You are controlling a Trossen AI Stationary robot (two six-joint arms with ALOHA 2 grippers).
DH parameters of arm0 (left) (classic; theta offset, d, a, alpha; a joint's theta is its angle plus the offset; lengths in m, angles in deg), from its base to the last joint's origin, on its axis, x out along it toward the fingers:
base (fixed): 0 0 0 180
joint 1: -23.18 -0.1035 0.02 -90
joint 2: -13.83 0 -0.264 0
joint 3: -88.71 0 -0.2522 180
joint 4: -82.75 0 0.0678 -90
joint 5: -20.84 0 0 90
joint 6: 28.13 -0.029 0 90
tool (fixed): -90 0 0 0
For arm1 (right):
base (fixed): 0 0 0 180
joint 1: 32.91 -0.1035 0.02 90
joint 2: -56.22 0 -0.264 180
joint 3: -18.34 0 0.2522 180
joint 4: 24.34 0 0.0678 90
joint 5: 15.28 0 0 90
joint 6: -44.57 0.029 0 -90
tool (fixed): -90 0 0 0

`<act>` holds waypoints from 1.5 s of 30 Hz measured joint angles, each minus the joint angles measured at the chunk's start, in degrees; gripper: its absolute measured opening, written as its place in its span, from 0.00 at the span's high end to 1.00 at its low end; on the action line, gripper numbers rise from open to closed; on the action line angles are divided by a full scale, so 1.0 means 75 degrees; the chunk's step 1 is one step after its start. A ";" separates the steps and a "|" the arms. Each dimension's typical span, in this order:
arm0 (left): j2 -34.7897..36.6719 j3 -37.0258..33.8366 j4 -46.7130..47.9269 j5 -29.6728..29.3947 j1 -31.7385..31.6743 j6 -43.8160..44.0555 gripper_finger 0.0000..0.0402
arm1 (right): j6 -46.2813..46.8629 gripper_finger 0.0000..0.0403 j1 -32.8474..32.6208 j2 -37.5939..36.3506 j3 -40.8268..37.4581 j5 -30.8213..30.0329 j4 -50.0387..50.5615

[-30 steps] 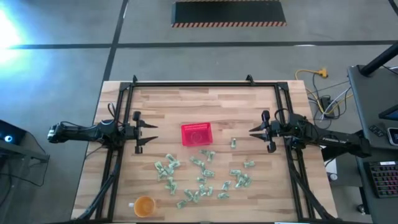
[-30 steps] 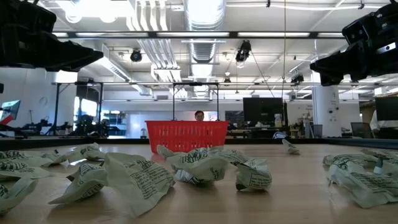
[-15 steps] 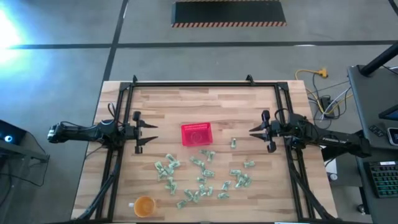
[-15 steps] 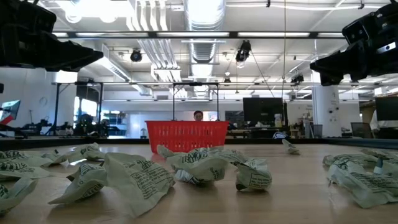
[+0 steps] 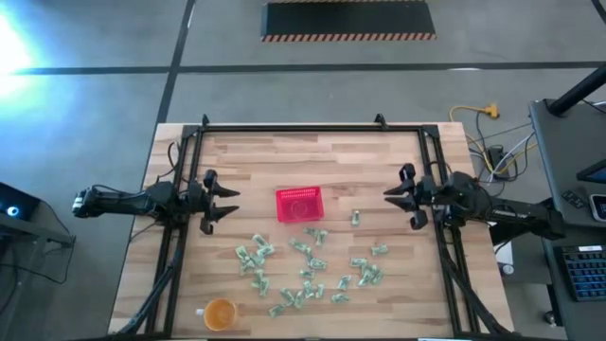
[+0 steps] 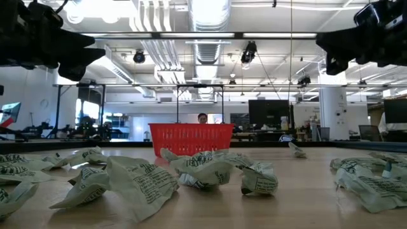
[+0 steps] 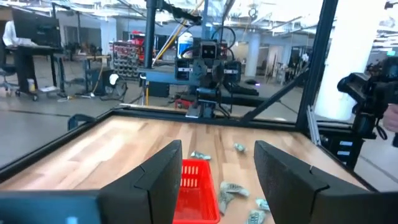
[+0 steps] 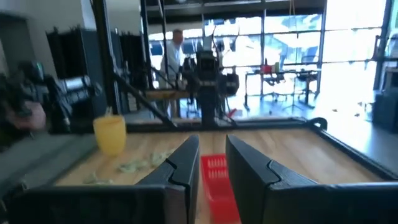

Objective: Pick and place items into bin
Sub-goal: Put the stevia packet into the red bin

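The red basket (image 5: pixel 299 204) stands in the middle of the wooden table, also seen in the low view (image 6: pixel 191 138). Many pale green and white packets (image 5: pixel 308 265) lie loose on the table between the basket and the near edge (image 6: pixel 137 181). My left gripper (image 5: pixel 230 202) hovers level at the table's left side, pointing at the basket (image 7: pixel 198 186), fingers half open (image 7: pixel 217 168). At the right side my right gripper (image 5: pixel 389 200) hovers, tipped slightly upward toward the basket (image 8: pixel 217 177). Its fingers (image 8: pixel 212 165) stand a narrow gap apart with nothing between them.
An orange cup (image 5: pixel 220 313) stands near the table's front left corner. A black metal frame (image 5: pixel 303 128) runs round the table's far and side edges. A single packet (image 5: pixel 356 217) lies right of the basket. A person (image 8: pixel 176 46) stands in the room beyond.
My left gripper has rolled about its own pointing line while staying in place. My right gripper has tipped its fingers upward, rolled a little and risen slightly. The basket and packets lie as before.
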 joint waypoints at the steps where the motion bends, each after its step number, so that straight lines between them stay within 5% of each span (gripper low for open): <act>1: 0.0005 0.0000 -0.0016 0.0000 0.0000 0.0004 0.54 | 0.0238 0.83 0.0000 0.0028 0.0000 0.0000 -0.0111; 12: -0.0044 0.0000 -0.0110 0.0025 0.0003 0.0979 0.54 | -0.0412 0.83 0.0000 0.0038 -0.0003 0.0076 -0.0488; 23: -0.0242 0.0000 -0.1982 -0.0543 0.0000 -0.0608 0.54 | -0.0221 0.83 0.0000 0.0259 0.0022 0.0075 -0.2591; 32: -0.0241 0.0000 -0.2729 -0.0599 -0.0002 -0.1466 0.54 | -0.1162 0.83 -0.0185 0.1675 0.1871 -0.0061 0.0885; 39: -0.0256 0.0000 -0.2809 -0.0607 0.0000 -0.1825 0.54 | -0.1790 0.83 -0.0379 0.3944 0.3767 -0.1911 0.4984; 45: -0.0286 0.0000 -0.2690 -0.0615 0.0000 -0.2004 0.54 | -0.1025 0.74 -0.0388 0.5836 0.4100 -0.1742 0.5596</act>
